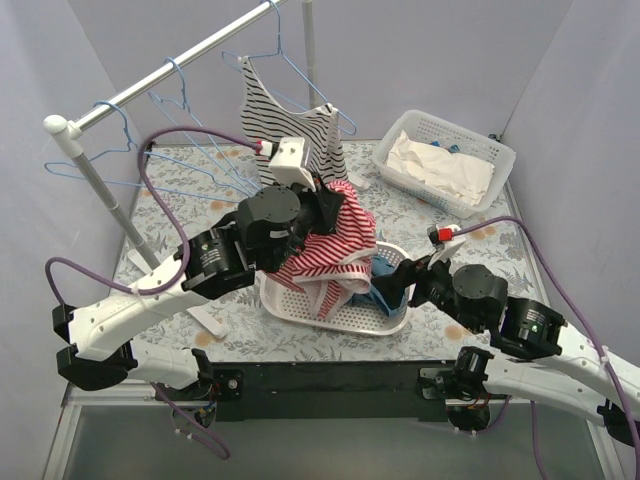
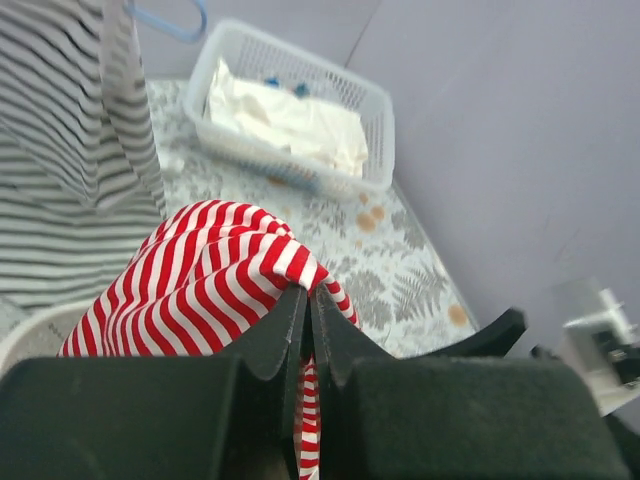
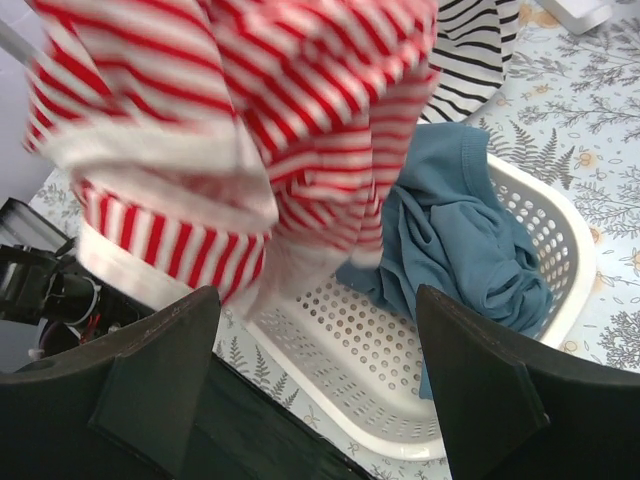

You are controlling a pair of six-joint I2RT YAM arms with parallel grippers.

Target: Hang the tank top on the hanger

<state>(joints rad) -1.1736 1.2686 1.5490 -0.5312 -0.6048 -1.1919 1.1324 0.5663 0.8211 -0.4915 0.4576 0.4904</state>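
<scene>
The red-and-white striped tank top hangs from my left gripper, which is shut on a fold of it above the white basket. Its hem droops into the basket. My right gripper is open and empty, at the basket's right edge, facing the hanging tank top. Several light-blue wire hangers hang on the metal rail at the back left; one of them carries a black-and-white striped top.
A blue-teal garment lies in the white basket. A second white basket with white cloth stands at the back right. The rail's post stands at the left. Purple walls close in on the table.
</scene>
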